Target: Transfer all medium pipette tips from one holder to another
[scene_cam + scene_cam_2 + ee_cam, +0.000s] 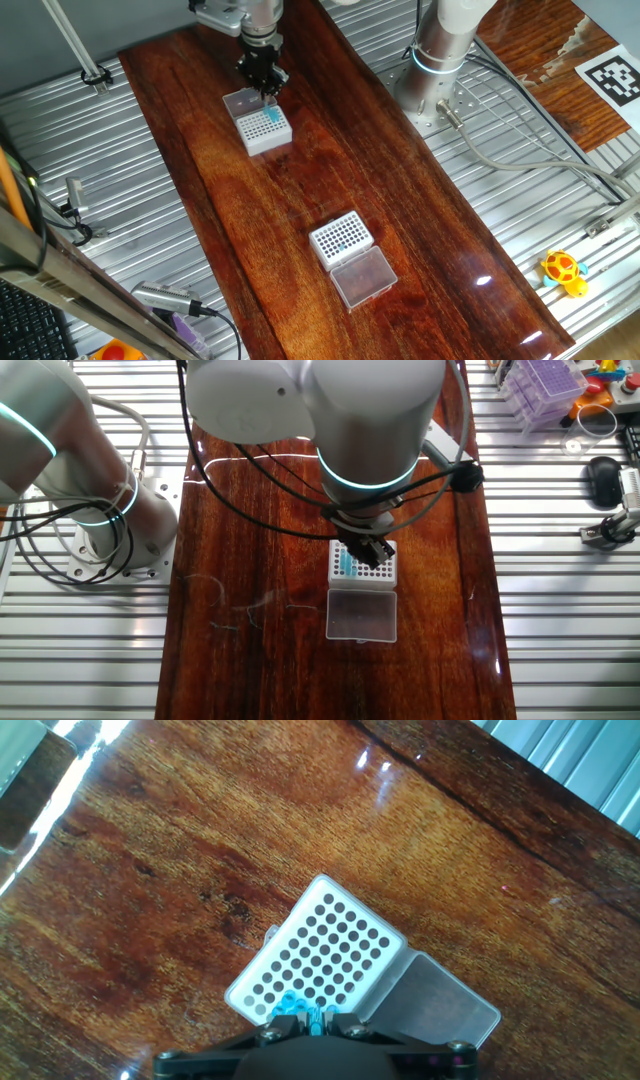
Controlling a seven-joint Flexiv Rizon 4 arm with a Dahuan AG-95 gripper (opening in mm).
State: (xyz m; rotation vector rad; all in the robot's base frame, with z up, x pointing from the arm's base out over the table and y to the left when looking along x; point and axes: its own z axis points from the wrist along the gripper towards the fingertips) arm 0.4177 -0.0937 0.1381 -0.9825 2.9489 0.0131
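Hovering my claw [268, 92] right over the far holder [264, 127] with its medium pipette tips [272, 116]. Fingers apart or together? Together. The near holder [341, 238] sits well apart on the bench [300, 180].

Pincer [372, 547] over white holder [363, 563] (blue tips [347, 564] inside)

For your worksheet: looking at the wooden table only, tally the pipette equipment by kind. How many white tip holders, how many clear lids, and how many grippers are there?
White tip holders: 2 (holder under the gripper, nearer holder)
Clear lids: 2 (far lid, near lid)
Grippers: 1 (gripper)
Total: 5
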